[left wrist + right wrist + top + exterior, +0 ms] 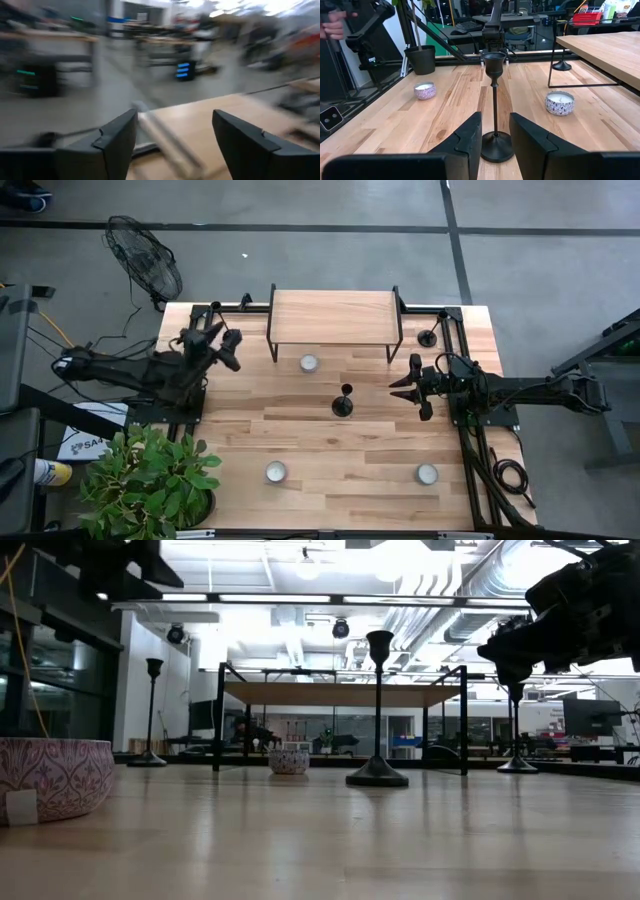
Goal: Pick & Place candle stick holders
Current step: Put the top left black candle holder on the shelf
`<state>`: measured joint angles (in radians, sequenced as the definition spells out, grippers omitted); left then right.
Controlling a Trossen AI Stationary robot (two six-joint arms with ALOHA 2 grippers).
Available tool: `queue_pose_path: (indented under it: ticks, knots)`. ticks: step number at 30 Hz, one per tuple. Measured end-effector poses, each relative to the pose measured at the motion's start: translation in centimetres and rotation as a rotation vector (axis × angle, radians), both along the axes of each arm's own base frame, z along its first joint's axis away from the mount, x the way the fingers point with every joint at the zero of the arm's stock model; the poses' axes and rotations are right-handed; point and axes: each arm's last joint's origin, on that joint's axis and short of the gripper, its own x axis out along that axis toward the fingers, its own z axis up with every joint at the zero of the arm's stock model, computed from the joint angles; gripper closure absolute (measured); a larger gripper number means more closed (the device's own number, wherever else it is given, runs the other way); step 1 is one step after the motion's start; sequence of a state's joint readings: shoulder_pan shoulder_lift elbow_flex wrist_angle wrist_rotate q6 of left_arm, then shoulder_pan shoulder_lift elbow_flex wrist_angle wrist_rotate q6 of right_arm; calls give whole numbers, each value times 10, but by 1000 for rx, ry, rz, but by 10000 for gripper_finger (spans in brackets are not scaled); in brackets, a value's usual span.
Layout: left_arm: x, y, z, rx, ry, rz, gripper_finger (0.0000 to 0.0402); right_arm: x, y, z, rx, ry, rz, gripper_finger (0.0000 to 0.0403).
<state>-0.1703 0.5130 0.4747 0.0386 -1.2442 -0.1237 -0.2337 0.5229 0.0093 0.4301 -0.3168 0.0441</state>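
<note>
One black candle stick holder [342, 402] stands upright on its round base at the table's middle; it also shows in the low view [377, 710] and the right wrist view [495, 100]. A second [428, 338] stands at the far right, and a third [152, 715] at the far left. My right gripper [407, 389] is open, above the table to the right of the middle holder, its fingers [470, 137] pointing at it without touching. My left gripper [226, 346] is open and empty above the table's far left part; it also shows in its own wrist view [175, 135].
A wooden riser shelf [335, 315] on black legs stands at the far middle. Small candle pots sit in front of the shelf [309, 363], at the near middle [275, 472] and at the near right [427, 474]. A potted plant [150, 480] stands at the near left corner.
</note>
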Motion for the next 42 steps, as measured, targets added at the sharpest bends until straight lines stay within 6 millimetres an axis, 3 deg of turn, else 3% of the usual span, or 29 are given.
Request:
queue_pose_path:
  ticks: [5, 9, 23, 42]
  knots:
    - [10, -1, -5, 30, 116, 133, 140, 0, 0, 0, 0, 0, 0, 307]
    - [14, -1, -14, 13, 114, 170, 140, 0, 0, 0, 0, 1, 0, 307]
    - [-16, 4, -48, -91, -3, 248, 140, 0, 0, 0, 0, 0, 0, 307]
    - [-18, 5, -93, -81, -12, 282, 140, 0, 0, 0, 0, 0, 0, 307]
